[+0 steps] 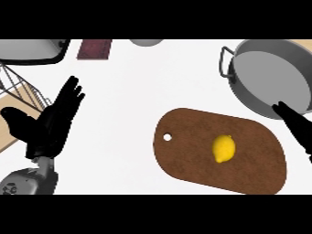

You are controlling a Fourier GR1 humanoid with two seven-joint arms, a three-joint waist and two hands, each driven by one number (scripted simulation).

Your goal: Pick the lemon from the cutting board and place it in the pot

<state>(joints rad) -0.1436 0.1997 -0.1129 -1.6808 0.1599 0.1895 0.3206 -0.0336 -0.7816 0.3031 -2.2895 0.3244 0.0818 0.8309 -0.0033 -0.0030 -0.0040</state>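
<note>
One lemon (223, 148) is seen lying on its side on the single cutting board (219, 151), a little to the right of the board's middle and well apart from the hanging hole at the board's left end. It is touched by nothing, so the pick is judged not yet begun. The board is laid flat on the white bench (151, 82) with its right end just below the pot (274, 77), which is judged to keep the carry from board to pot short. One pot is counted; it stands open, without a lid, with one side handle showing toward the board's upper left, and nothing is seen inside it.

The right robot hand (301, 130) is held to the right of the board, clear of it, with its fingertips over the pot's near rim and its fingers straight and pressed together, pinching nothing. It is judged to be placed there because it is the hand nearer both lemon and pot. The left robot hand (50, 121) is shown far to the left of the board, fingers up and spread, at rest and holding nothing.

Beyond the board, at the far edge, a dark red block (94, 49), part of a grey round object (147, 42) and a dark-rimmed grey vessel (24, 50) are each counted once; what they are cannot be told.
</note>
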